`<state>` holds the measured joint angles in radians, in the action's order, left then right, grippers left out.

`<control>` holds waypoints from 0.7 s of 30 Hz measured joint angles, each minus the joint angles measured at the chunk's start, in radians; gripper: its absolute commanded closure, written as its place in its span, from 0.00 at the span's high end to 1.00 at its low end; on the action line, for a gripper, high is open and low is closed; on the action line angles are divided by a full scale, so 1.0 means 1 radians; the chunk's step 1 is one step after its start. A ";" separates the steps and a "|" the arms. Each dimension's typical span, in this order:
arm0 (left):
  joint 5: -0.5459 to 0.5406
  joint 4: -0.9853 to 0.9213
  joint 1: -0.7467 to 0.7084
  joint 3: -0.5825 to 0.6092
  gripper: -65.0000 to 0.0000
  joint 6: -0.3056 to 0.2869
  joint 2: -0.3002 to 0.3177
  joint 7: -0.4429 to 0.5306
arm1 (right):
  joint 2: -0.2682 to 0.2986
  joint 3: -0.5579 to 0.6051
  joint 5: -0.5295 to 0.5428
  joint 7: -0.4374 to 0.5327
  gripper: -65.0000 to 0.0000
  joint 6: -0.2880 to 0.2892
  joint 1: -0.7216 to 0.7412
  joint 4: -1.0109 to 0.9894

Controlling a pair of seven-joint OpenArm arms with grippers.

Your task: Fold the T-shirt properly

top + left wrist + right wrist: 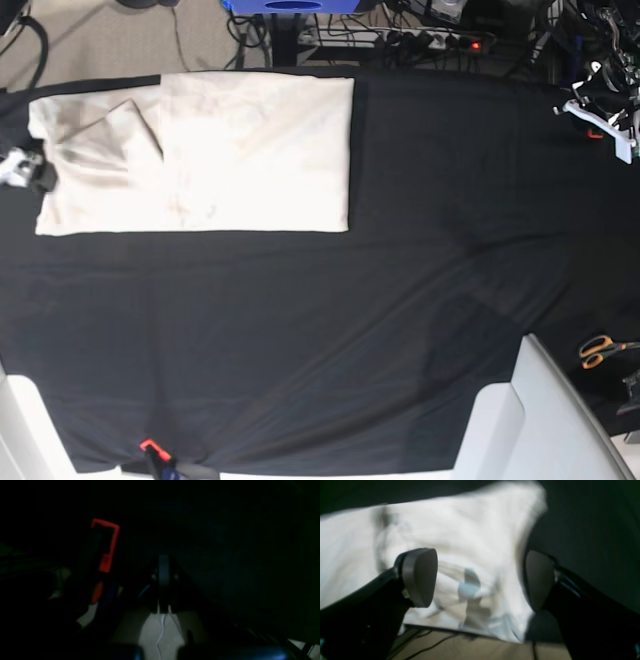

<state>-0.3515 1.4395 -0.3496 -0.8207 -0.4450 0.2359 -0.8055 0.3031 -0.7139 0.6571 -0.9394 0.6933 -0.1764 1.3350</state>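
Note:
The cream T-shirt (200,150) lies folded into a flat rectangle at the far left of the black table cloth (320,330). A sleeve part is folded over its left end. My right gripper (22,168) is at the shirt's left edge. In the right wrist view my right gripper (480,578) is open, its two dark pads (420,577) spread over the blurred shirt (460,537), holding nothing. My left gripper (603,110) is at the far right edge of the table, away from the shirt. The left wrist view is almost black and its jaws cannot be made out.
Orange-handled scissors (600,348) lie at the right edge. White arm covers (540,420) rise at the bottom right. A power strip and cables (440,40) lie beyond the far edge. A red frame (107,547) shows in the dark left wrist view.

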 measured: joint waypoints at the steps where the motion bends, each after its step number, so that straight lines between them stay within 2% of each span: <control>1: 0.001 0.000 0.000 0.000 0.00 0.001 0.001 0.000 | 0.023 0.000 0.008 0.000 0.81 0.005 0.005 -0.061; 6: 0.001 0.000 -0.005 0.000 0.00 0.001 0.002 0.000 | 0.094 0.000 0.014 0.110 0.81 0.000 0.032 -0.330; 8: 0.001 0.000 -0.008 0.000 0.00 0.001 0.002 0.000 | 0.105 -0.001 0.005 0.113 0.81 -0.002 0.043 -0.393; 12: 0.001 0.000 -0.008 0.000 0.00 0.001 0.002 0.000 | 0.104 0.011 0.013 0.127 0.81 -0.003 0.056 -0.414; 17: 0.001 0.000 -0.008 0.000 0.00 0.001 0.002 0.000 | 0.114 0.143 0.027 0.149 0.81 -0.003 0.067 -0.403; 21: 0.000 0.000 -0.008 0.000 0.00 0.001 0.001 0.000 | 0.074 0.160 0.031 0.141 0.81 -0.003 0.064 -0.349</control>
<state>-0.3511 1.4395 -0.3576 -0.8211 -0.4438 0.2371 -0.8055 0.3767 -0.5537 0.6880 -0.7986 0.6907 -0.1127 0.9859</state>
